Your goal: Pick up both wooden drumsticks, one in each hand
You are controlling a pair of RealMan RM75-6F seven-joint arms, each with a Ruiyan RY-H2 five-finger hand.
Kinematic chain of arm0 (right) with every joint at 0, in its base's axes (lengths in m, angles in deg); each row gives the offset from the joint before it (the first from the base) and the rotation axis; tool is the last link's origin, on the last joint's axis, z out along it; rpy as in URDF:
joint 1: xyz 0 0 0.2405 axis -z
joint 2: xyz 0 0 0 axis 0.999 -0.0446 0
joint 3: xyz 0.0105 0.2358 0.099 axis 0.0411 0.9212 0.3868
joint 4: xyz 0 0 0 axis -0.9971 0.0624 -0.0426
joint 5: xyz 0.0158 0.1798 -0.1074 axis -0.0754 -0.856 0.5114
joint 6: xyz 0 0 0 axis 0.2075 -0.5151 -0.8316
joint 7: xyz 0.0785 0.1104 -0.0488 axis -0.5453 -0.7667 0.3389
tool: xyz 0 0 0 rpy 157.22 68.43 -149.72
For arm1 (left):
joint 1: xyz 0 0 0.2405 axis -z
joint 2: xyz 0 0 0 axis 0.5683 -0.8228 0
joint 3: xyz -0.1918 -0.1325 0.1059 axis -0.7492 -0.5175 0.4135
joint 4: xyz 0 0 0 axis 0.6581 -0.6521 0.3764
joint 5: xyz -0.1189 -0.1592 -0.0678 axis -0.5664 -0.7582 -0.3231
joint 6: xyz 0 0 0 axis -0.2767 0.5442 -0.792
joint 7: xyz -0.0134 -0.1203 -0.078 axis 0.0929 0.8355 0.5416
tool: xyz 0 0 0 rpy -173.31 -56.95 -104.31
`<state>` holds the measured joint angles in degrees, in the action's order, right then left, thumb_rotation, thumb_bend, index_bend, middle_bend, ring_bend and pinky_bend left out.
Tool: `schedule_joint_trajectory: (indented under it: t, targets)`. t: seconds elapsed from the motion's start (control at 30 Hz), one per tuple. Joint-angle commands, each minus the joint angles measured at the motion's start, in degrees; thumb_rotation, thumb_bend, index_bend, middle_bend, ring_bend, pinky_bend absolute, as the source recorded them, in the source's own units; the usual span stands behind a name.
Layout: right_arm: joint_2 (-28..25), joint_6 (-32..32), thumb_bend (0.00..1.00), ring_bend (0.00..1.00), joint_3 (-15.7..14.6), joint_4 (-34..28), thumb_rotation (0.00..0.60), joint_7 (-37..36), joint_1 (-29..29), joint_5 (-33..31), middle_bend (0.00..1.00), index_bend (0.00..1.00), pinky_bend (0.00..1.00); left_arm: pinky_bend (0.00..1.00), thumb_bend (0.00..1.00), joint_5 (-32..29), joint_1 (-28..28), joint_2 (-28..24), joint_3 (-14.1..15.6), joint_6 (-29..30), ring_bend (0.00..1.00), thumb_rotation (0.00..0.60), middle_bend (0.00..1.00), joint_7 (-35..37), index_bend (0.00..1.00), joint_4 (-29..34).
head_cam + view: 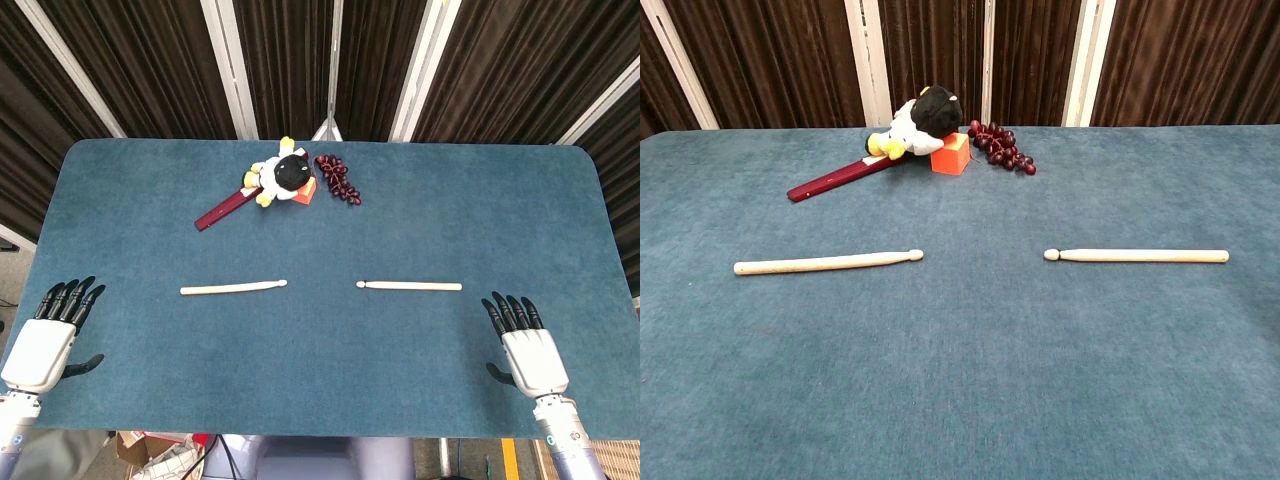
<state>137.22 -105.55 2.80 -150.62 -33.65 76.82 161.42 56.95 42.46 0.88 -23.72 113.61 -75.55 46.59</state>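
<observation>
Two pale wooden drumsticks lie flat on the blue table, tips pointing toward each other. The left drumstick (233, 288) (828, 262) lies left of centre, the right drumstick (410, 286) (1137, 256) right of centre. My left hand (48, 338) hovers palm down at the table's near left corner, fingers spread and empty, well to the left of its stick. At the near right, my right hand (525, 345) lies palm down, fingers apart, holding nothing. The chest view shows neither hand.
At the back centre sit a black-and-white plush toy (281, 178) (920, 122), an orange block (952, 154), a bunch of dark red grapes (338, 180) (1001, 148) and a dark red stick (226, 210) (836, 179). Dark curtains hang behind the table's far edge.
</observation>
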Motion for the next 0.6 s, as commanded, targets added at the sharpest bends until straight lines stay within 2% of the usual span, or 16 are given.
schedule_joint_trajectory:
  t: [0.03, 0.43, 0.5, 0.57, 0.6]
  targets:
    - [0.1, 0.0, 0.21, 0.00, 0.0, 0.0, 0.600, 0.1, 0.0, 0.2, 0.00, 0.00, 0.00, 0.02, 0.07, 0.1, 0.0, 0.0, 0.0, 0.0, 0.00, 0.600, 0.00, 0.0, 0.00, -0.1]
    - [0.0, -0.5, 0.21, 0.01, 0.6, -0.2, 0.600, -1.2, 0.0, 0.2, 0.00, 0.00, 0.02, 0.02, 0.07, 1.0, -0.2, 0.0, 0.2, 0.6, 0.00, 0.600, 0.00, -0.4, 0.00, 0.1]
    - [0.4, -0.4, 0.21, 0.10, 1.3, -0.4, 0.600, -1.3, -0.3, -0.1, 0.00, 0.00, 0.18, 0.02, 0.07, 1.0, -0.2, 0.0, 0.2, 0.7, 0.00, 0.600, 0.00, -0.2, 0.00, 0.1]
    - [1.0, -0.5, 0.21, 0.36, 2.2, -0.3, 0.600, -1.4, -0.9, -0.3, 0.01, 0.00, 0.50, 0.02, 0.07, 1.0, -0.3, -0.1, 0.2, 0.8, 0.00, 0.600, 0.00, 0.0, 0.00, 0.1]
    - [1.4, -0.3, 0.21, 0.44, 2.8, -0.1, 0.600, -1.4, -1.4, -0.3, 0.02, 0.00, 0.58, 0.02, 0.07, 1.0, -0.3, -0.1, 0.2, 0.9, 0.00, 0.600, 0.00, 0.0, 0.00, 0.0]
